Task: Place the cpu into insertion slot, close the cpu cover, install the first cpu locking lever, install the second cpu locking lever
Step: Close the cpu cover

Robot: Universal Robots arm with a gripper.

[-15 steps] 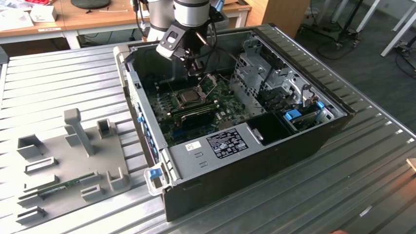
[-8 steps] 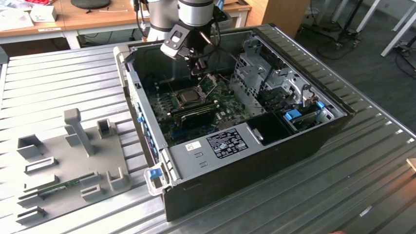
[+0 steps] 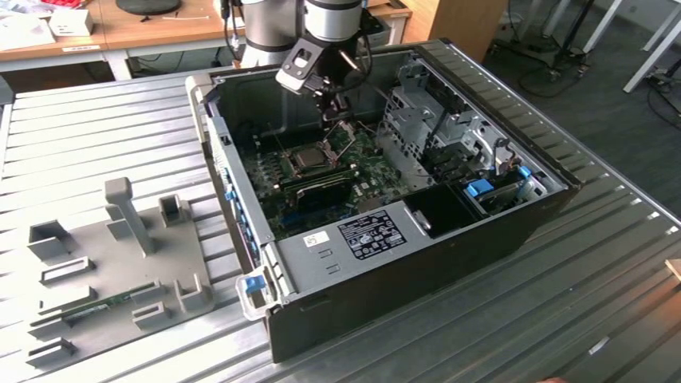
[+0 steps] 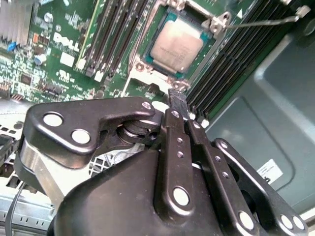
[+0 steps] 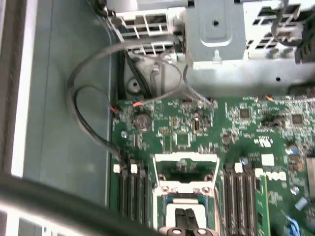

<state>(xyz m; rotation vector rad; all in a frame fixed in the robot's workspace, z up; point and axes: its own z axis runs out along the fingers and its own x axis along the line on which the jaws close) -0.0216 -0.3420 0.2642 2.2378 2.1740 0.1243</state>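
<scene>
While the arm (image 3: pixel 330 16) reaches down into the open computer case (image 3: pixel 426 279), the case sits on a grey ribbed surface (image 3: pixel 96 128). The gripper (image 3: pixel 338 104) hangs low inside the case, right over the green board (image 5: pixel 236 123). In the second wrist view the black fingers (image 4: pixel 177 103) are pressed together, and nothing is held between them. The cpu (image 4: pixel 179 45) is a small silver square, and it lies flat in the insertion slot (image 4: pixel 204 49) on the green board. The tip of the fingers is just beside one edge of the slot, but it is hard to tell if it touches anything. In the first wrist view the cpu cover (image 5: pixel 187 157) is a thin silver frame, and it is flipped up off the cpu. A thin metal lever (image 4: pixel 261 22) sticks out from one corner of the slot. Long black memory strips (image 4: pixel 118 29) run along both sides of the slot. Grey cables (image 5: pixel 83 113) curl along the case floor near the board. A grey tray (image 3: pixel 117 271) with small holders lies on the surface at the exterior view's left, well apart from the case.
</scene>
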